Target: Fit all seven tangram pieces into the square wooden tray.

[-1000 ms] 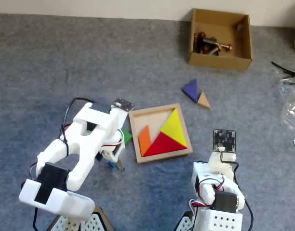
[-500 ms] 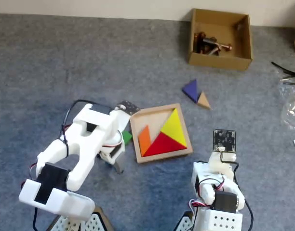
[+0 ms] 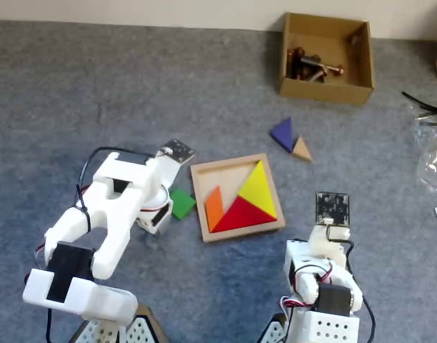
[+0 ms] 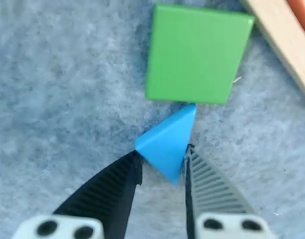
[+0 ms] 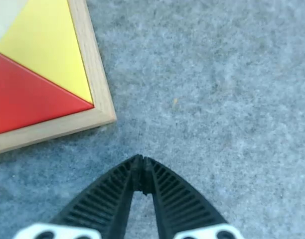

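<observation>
Approach to the square wooden tray [image 3: 218,177] from its left side is obstructed by the green square piece [image 3: 181,203] just beside the rim, and by the left gripper [image 4: 162,154] clamped on the light-blue triangular piece [image 4: 166,144]. Bare grey carpet [image 3: 97,86] borders the far side, where the dark-blue triangular piece [image 3: 282,133] and the tan triangular piece [image 3: 302,149] lie off the far-right corner. The right gripper [image 5: 142,162], fingers together, stands near the near-right corner.

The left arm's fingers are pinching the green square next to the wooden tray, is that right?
No. The left wrist view shows the fingers of the left gripper pinching the blue triangle, not the green square, which lies loose just past it, next to the wooden tray.
</observation>
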Controlling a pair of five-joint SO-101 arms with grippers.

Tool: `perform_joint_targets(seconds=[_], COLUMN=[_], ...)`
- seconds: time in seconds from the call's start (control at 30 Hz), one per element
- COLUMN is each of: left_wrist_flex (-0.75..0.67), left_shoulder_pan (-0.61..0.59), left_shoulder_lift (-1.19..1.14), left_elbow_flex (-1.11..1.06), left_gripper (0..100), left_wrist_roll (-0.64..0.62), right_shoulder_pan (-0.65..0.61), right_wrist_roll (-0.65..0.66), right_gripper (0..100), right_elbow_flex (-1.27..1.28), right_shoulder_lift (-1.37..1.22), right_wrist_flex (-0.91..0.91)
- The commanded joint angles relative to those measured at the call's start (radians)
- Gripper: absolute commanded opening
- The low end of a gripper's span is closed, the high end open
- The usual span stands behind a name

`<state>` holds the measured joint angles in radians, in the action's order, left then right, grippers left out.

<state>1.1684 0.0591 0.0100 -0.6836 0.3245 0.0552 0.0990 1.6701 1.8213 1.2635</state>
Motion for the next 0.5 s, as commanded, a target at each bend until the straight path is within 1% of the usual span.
perform_joint_targets(seconds=[0.0, 0.13, 0.2, 0.27, 0.4, 0.47], left_wrist_flex=[-0.014, -0.014, -0.014, -0.012, -0.011, -0.012], left_shoulder_pan=[-0.028, -0.051, -0.074, -0.099, -0.133, -0.142], left_shoulder_lift=[0.018, 0.019, 0.019, 0.019, 0.019, 0.019], left_elbow_flex=[0.007, 0.010, 0.027, 0.042, 0.053, 0.053], left_gripper=[13, 13, 13, 13, 13, 13], left_wrist_roll=[0.086, 0.141, 0.221, 0.348, 0.641, 0.753], right_shoulder_pan=[-0.016, -0.016, -0.016, -0.016, -0.016, -0.016], right_wrist_roll=[-0.011, -0.011, -0.011, -0.011, -0.011, -0.011], right_gripper=[0.5, 0.5, 0.5, 0.5, 0.5, 0.5], right_elbow_flex=[0.114, 0.114, 0.114, 0.114, 0.114, 0.114], right_shoulder_lift=[0.015, 0.015, 0.015, 0.015, 0.015, 0.015], right_wrist_flex=[-0.016, -0.016, -0.016, -0.016, -0.016, -0.016])
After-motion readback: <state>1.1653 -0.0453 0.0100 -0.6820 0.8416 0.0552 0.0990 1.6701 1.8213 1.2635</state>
